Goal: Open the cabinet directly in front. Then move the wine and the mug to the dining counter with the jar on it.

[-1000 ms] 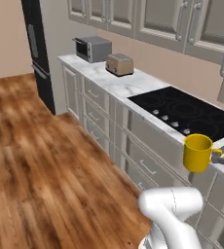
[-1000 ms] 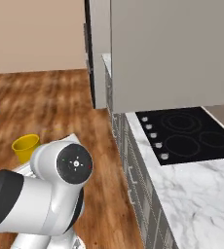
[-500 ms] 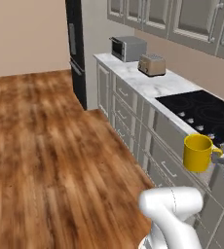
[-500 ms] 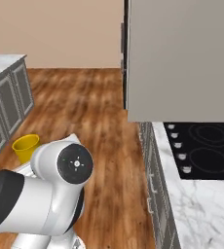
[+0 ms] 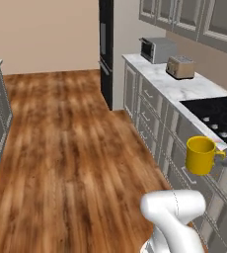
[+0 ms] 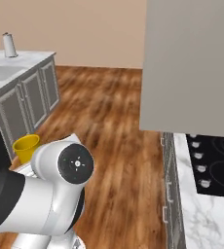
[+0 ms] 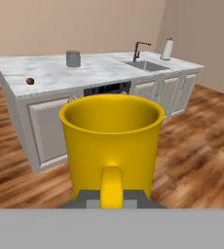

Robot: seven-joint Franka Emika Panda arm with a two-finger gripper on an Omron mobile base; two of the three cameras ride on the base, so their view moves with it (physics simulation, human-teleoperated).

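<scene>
Mug (image 7: 112,143) fills the centre of the hand view, upright with its handle toward the camera, the fingers clamped on that handle for carrying. Behind it, upper left, the dining counter (image 7: 50,78) bears the jar (image 7: 73,58). No writing is readable anywhere.

A microwave (image 5: 157,49) and a toaster (image 5: 180,67) are set near each other on the marble counter (image 5: 184,88) along the wall, with a black cooktop (image 5: 215,114) further along it. A tall black refrigerator (image 5: 106,47) is placed at the counter's far end. In the hand view, a faucet (image 7: 140,49) is seen beside a sink (image 7: 147,65), and what may be a paper-towel roll (image 7: 168,48) is stood just beyond. A wooden floor (image 5: 71,148) is laid throughout.
</scene>
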